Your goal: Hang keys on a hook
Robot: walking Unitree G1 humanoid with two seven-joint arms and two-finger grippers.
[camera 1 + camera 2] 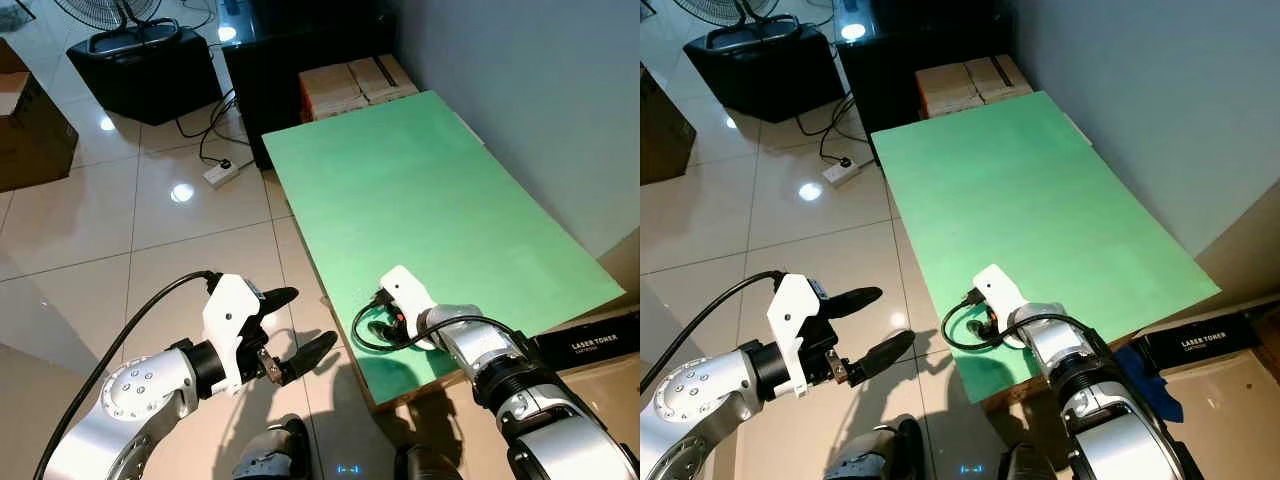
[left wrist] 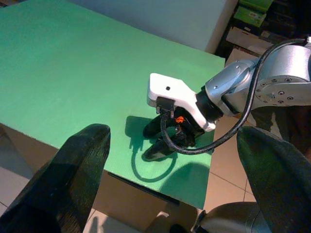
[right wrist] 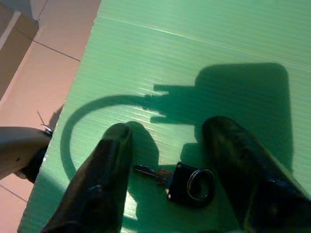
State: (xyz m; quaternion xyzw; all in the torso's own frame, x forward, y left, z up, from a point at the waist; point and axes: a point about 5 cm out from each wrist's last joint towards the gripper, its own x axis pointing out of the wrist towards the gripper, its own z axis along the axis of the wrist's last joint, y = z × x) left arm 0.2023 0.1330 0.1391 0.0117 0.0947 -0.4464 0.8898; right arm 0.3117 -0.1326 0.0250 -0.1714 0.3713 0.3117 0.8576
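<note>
A small key [image 3: 181,183] with a black head and a metal ring lies flat on the green table [image 1: 420,190], near its front corner. My right gripper [image 3: 170,160] is lowered over it, open, one black finger on each side of the key, tips at the tabletop. From the head, the right wrist's white housing [image 1: 405,290] hides the key. My left gripper [image 1: 305,322] hovers open over the tiled floor just left of the table's front corner, holding nothing.
Cardboard boxes [image 1: 355,85] sit past the table's far end beside a dark cabinet [image 1: 290,60]. A power strip [image 1: 222,174] and cables lie on the floor. A black toner box [image 1: 590,345] stands right of the table, a grey wall [image 1: 540,90] behind.
</note>
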